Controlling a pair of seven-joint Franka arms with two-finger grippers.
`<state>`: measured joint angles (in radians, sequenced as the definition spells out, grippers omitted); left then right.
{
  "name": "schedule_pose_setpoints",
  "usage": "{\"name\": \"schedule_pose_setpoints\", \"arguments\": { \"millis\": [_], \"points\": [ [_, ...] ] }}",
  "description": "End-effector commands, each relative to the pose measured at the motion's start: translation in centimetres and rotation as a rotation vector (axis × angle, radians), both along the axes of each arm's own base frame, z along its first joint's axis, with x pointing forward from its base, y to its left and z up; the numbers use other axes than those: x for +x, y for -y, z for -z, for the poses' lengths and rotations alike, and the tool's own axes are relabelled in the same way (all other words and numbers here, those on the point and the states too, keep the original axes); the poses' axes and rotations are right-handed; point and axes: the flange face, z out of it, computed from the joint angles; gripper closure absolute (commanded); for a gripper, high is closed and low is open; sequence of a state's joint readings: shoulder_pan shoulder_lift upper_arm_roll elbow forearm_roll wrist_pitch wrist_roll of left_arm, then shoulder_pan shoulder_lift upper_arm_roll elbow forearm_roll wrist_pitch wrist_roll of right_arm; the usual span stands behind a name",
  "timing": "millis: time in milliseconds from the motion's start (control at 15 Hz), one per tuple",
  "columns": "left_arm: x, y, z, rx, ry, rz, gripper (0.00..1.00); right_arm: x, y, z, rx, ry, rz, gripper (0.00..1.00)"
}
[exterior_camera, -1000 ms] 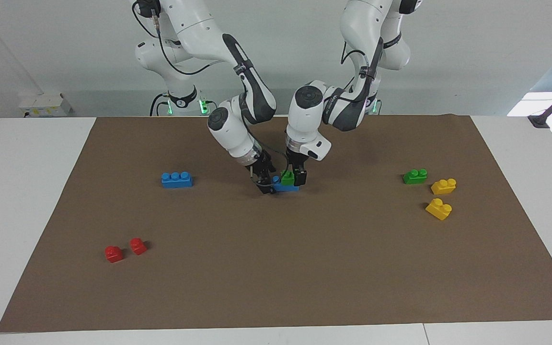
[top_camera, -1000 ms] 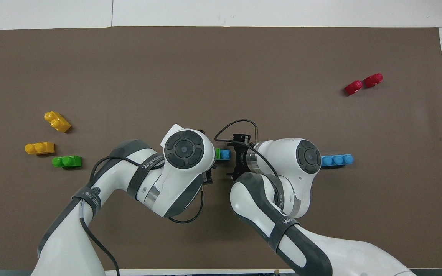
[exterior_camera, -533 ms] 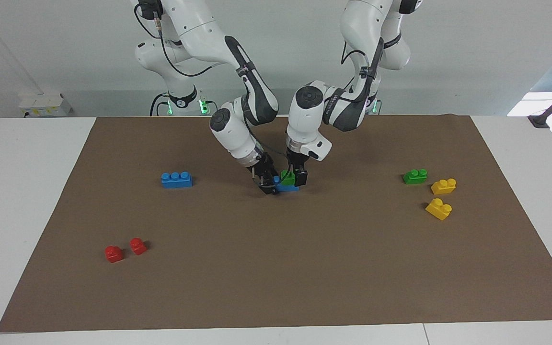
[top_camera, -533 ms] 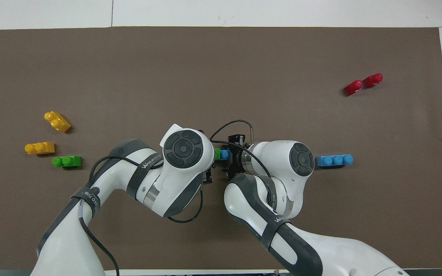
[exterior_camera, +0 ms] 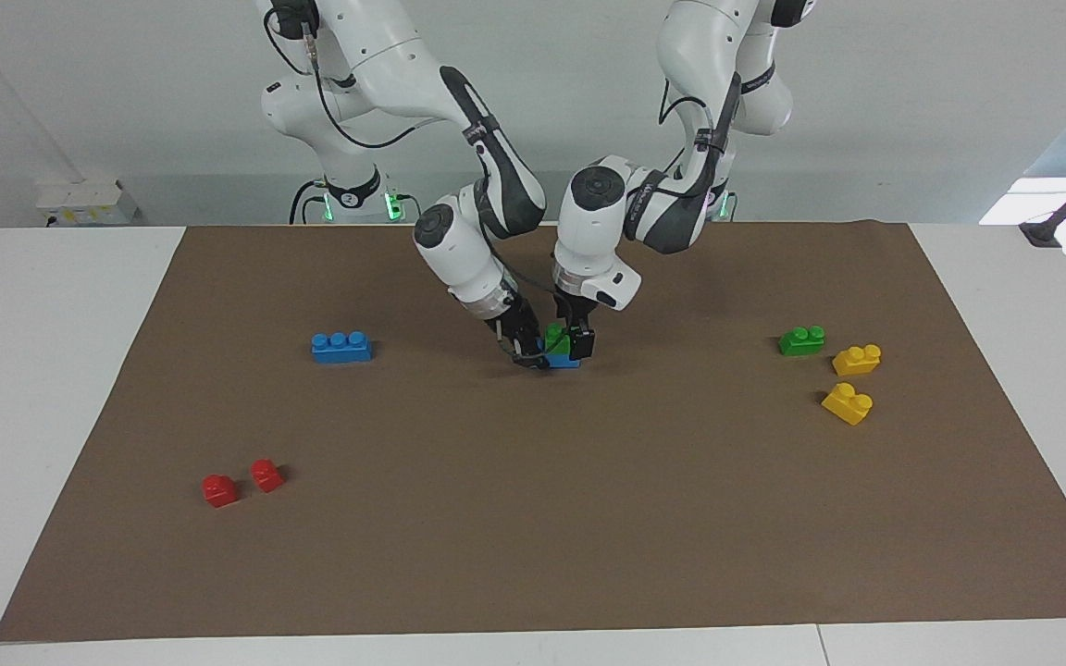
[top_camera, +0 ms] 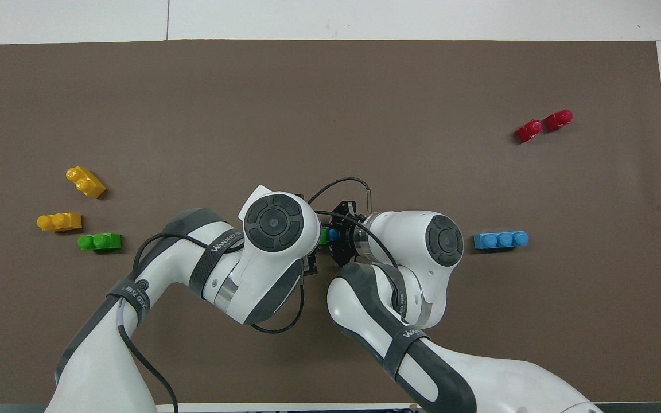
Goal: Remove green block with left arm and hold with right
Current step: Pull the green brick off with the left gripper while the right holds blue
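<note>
Green block (exterior_camera: 557, 339): seated on a blue block (exterior_camera: 566, 361), mid-counter, nearer the robots' edge than the opposite edge.
Left gripper (exterior_camera: 571, 344): down at the green block; jaws spread wide either side of it, grip not confirmed.
Right gripper (exterior_camera: 527, 357): jaws clenched on the blue block's end.
Second green block (exterior_camera: 801, 340): toward the left arm's end, beside two yellow blocks (exterior_camera: 856, 359).
Mat (exterior_camera: 588, 518): brown, covers the counter (exterior_camera: 33, 370).
</note>
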<state>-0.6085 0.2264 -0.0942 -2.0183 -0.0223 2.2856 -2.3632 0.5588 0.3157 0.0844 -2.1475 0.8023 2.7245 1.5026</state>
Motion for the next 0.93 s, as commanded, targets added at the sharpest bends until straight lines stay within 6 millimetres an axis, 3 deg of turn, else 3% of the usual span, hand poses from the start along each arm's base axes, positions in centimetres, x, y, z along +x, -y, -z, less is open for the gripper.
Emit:
{"name": "schedule_pose_setpoints", "arguments": {
  "millis": [0,200,267,667,867],
  "points": [
    [-0.2,-0.3,0.1,-0.003,0.011,-0.019,0.00,0.5,0.1,0.5,0.009,0.017,0.004,1.00],
    [-0.1,-0.3,0.1,-0.003,0.011,-0.028,0.63,0.5,0.1,0.6,0.008,0.015,0.004,1.00],
    [-0.2,-0.2,0.1,-0.002,0.012,-0.012,1.00,0.5,0.1,0.6,0.008,0.015,0.004,1.00],
    [0.0,-0.2,-0.5,-0.011,0.026,0.008,1.00,0.6,0.4,0.6,0.007,0.019,0.004,1.00],
    [0.3,-0.8,-2.3,-0.020,0.042,-0.004,1.00,0.7,0.7,0.7,0.003,0.025,-0.010,1.00]
  ]
}}
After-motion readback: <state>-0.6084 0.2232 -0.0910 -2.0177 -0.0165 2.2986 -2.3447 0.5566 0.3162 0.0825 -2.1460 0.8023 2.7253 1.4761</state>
